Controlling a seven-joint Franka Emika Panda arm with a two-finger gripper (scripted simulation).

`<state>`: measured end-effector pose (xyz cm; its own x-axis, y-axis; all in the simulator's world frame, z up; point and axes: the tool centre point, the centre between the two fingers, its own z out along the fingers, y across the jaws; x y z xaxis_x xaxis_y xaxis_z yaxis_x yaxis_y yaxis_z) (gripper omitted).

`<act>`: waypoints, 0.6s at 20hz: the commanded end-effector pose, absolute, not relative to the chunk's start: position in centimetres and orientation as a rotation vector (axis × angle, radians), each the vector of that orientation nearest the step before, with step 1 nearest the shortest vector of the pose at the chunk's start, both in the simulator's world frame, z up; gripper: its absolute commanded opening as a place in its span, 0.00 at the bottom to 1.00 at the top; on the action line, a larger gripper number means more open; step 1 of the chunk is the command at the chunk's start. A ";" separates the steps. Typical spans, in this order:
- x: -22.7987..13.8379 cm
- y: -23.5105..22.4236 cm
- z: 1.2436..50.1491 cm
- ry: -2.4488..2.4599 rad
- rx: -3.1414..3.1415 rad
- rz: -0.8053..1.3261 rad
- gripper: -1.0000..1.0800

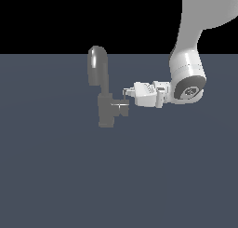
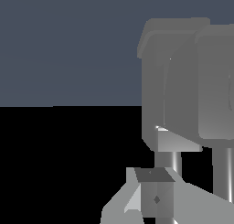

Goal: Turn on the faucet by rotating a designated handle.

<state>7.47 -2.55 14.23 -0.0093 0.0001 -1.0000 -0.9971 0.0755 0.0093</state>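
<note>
Exterior view: faucet (image 1: 105, 97) stands upright on the dark blue-grey bench (image 1: 69, 176), a bit above frame centre, roughly 11 o'clock from it. Cylindrical grey body, thick arched spout (image 1: 97, 64) on top at 12 o'clock, short side stub sticking out toward 3 o'clock.

Handle (image 1: 124, 107) = that small stub plus a thin upright pin, on the 3 o'clock side of the body, far smaller than the spout.

White arm (image 1: 188, 78) comes in from the 1 o'clock corner, wrist bent so the hand lies about horizontal, pointing toward 9 o'clock. End effector (image 1: 126, 96) is right at the handle pin, fingertips just above the stub; touching or a hair apart, can't resolve it.

Wrist view: faucet body (image 2: 183, 86) fills the right side of the frame close up, grey and boxy, with two thin vertical rods below it. One finger (image 2: 155, 195) visible in the foreground, tip near the lower edge of the body.

End effector state: cannot tell. Fingers overlap the pin in the exterior view and only one finger reads clearly in the wrist view, so the gap isn't visible.
</note>
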 end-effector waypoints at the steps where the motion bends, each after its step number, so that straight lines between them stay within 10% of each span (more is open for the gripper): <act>1: 7.5 -2.5 14.3 1.250 -1.149 1.159 0.00; 12: 5.5 -2.4 14.8 1.250 -1.149 1.159 0.00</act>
